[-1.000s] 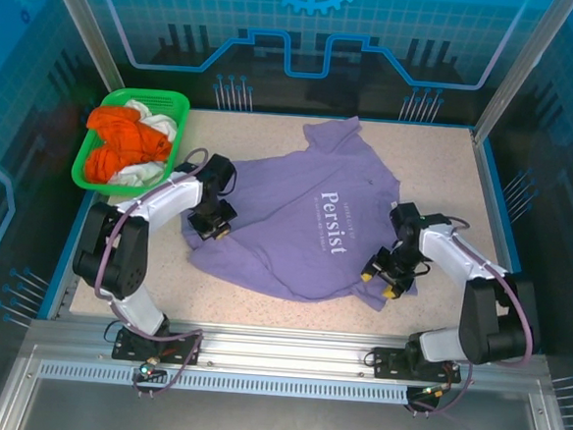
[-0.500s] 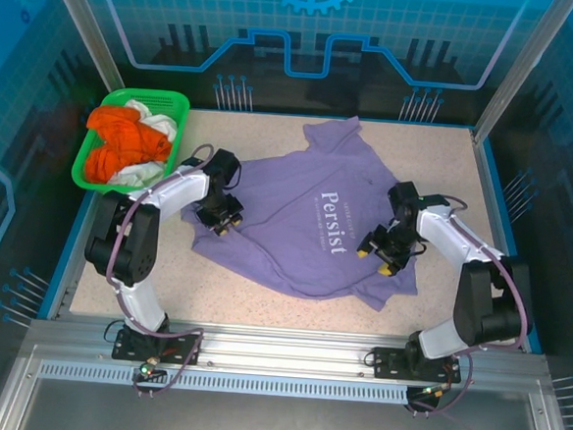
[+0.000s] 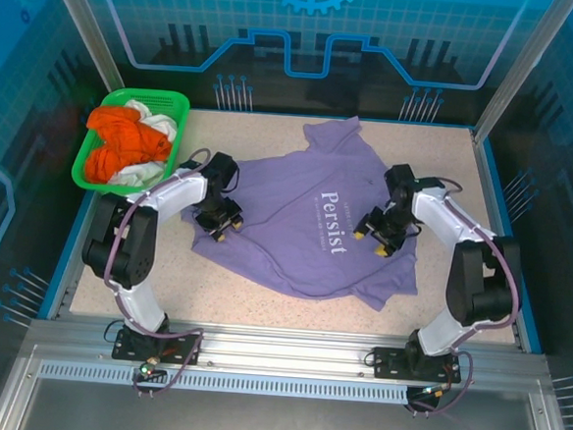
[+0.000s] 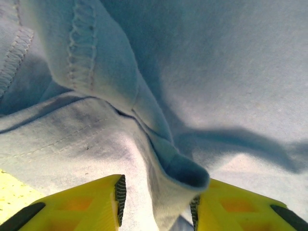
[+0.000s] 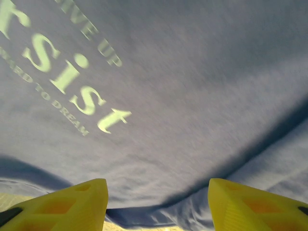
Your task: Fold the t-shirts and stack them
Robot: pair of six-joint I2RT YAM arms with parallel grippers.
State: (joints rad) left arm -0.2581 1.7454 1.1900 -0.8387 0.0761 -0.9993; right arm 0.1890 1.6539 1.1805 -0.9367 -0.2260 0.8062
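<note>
Loosened since a second ago, the left gripper (image 3: pixel 225 226), nine o'clock, is parted around a ridge of the large lavender-purple cloth t-shirt (image 3: pixel 294 245) spread mid-table; the right gripper (image 3: pixel 372 240), three o'clock, is held wide, empty. Limp cloth: hems are pinched best.

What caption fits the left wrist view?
Left tool, jaws parted, straddles a raised fold of the lavender t-shirt.

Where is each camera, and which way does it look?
Top external: above and behind, looking down at table, purple t-shirt and green basket; left arm, right arm show.
Left wrist: on the left arm, facing a shirt fold; left gripper fingers show.
Right wrist: on the right arm, facing the white lettering; right gripper fingers show.
Shared: top and right wrist see the lettering.
</note>
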